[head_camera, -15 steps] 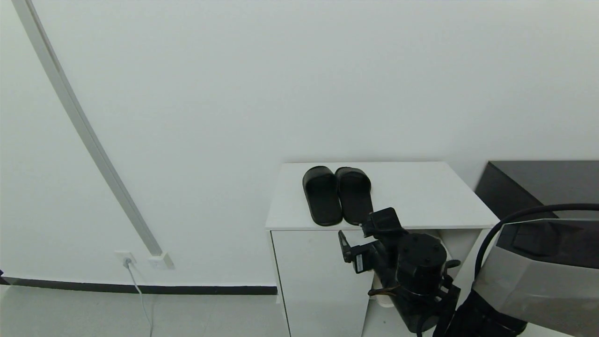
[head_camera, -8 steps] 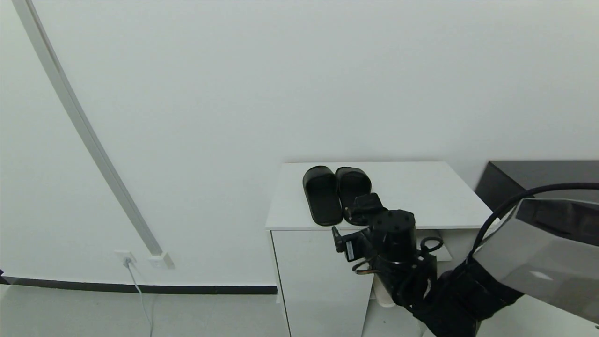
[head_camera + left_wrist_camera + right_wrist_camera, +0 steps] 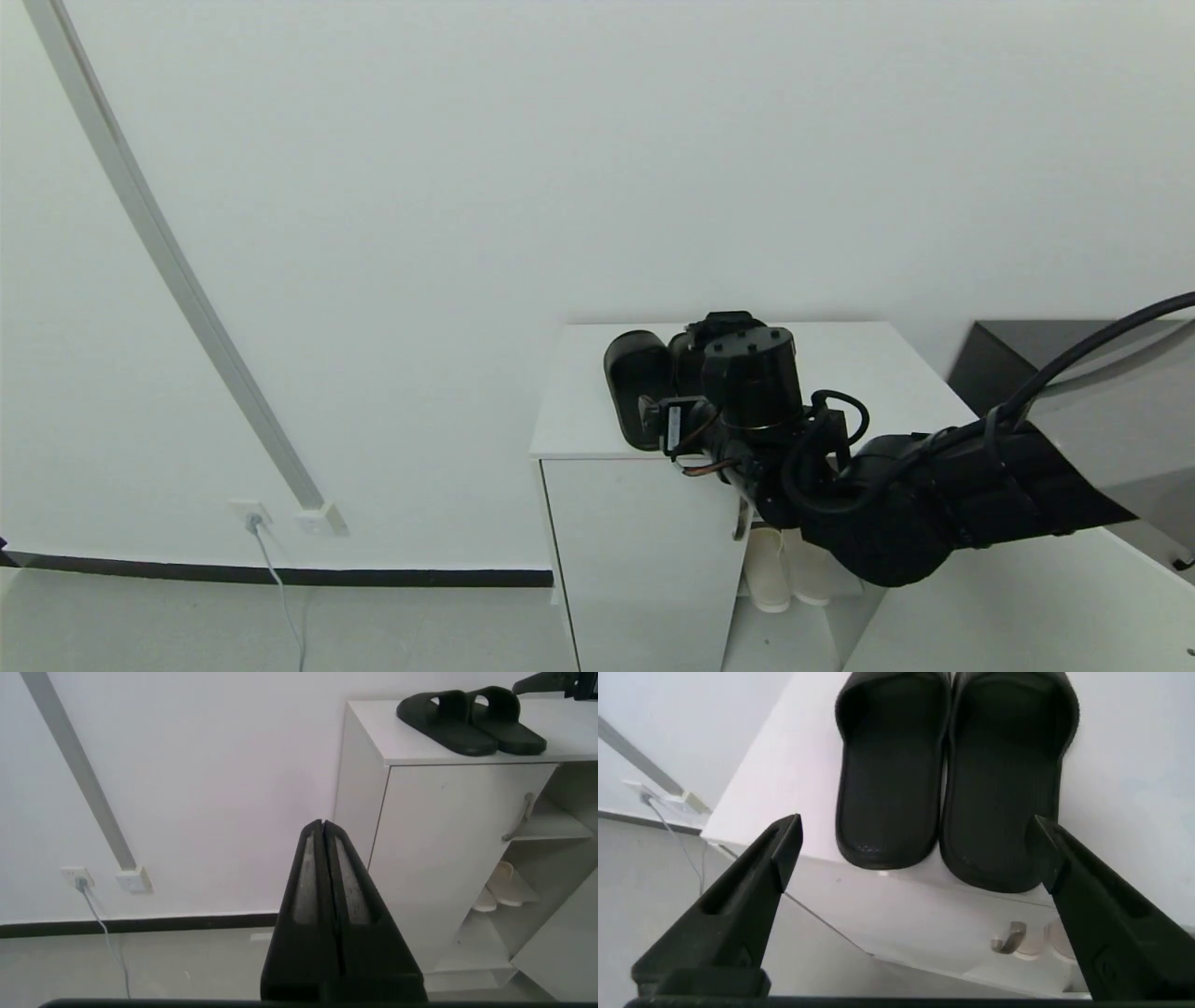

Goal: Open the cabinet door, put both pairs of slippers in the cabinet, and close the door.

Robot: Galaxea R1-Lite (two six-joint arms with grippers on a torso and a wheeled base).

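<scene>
A pair of black slippers [image 3: 957, 765] lies side by side on the white cabinet's top [image 3: 840, 383]. My right gripper [image 3: 917, 829] hangs open just above their near ends, one finger on each outer side of the pair, touching nothing. In the head view my right wrist [image 3: 747, 373] covers the right black slipper; the left one [image 3: 635, 383] shows. A pair of white slippers [image 3: 784, 574] stands inside the cabinet behind the open right door [image 3: 1027, 607]. My left gripper [image 3: 324, 859] is shut and empty, in front of the cabinet's left edge, at about the height of its top.
The cabinet's left door [image 3: 644, 560] is closed, with a handle [image 3: 520, 819] at its inner edge. A black piece of furniture [image 3: 1074, 364] stands right of the cabinet. A wall socket with a cable [image 3: 250, 516] sits low on the left wall above bare floor.
My right arm has risen from in front of the cabinet door to above the cabinet top, and now covers part of the black slippers. The slippers have not moved.
</scene>
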